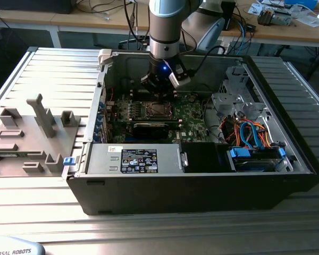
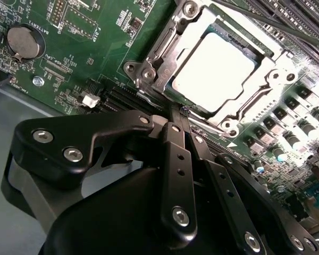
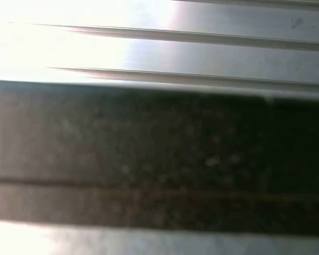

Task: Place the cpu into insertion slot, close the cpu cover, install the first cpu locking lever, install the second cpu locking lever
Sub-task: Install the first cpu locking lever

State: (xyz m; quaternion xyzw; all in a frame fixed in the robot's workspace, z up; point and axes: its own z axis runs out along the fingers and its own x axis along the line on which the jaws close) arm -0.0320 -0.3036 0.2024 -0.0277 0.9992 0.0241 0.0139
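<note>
**Hand at the socket's edge, chip seated**

Inside the open black computer case (image 1: 202, 180), the green motherboard (image 2: 95, 58) carries the square silver-rimmed insertion slot (image 2: 149, 69). The silvery-grey square cpu (image 2: 212, 71) lies in it, framed by the thin silver metal cpu cover (image 2: 239, 109). The black hand (image 2: 179, 112), fingers pinched together and empty, touches the rim just beside the chip.

— Where is the exterior view looking from?
— It's looking down from high in front into the open computer case (image 1: 202, 180).
— And the second wrist view?
— It's hovering close over the insertion slot (image 2: 212, 69), sharing that motherboard patch.
— The first wrist view is pressing close against a dark ribbed surface (image 3: 159, 154).
</note>
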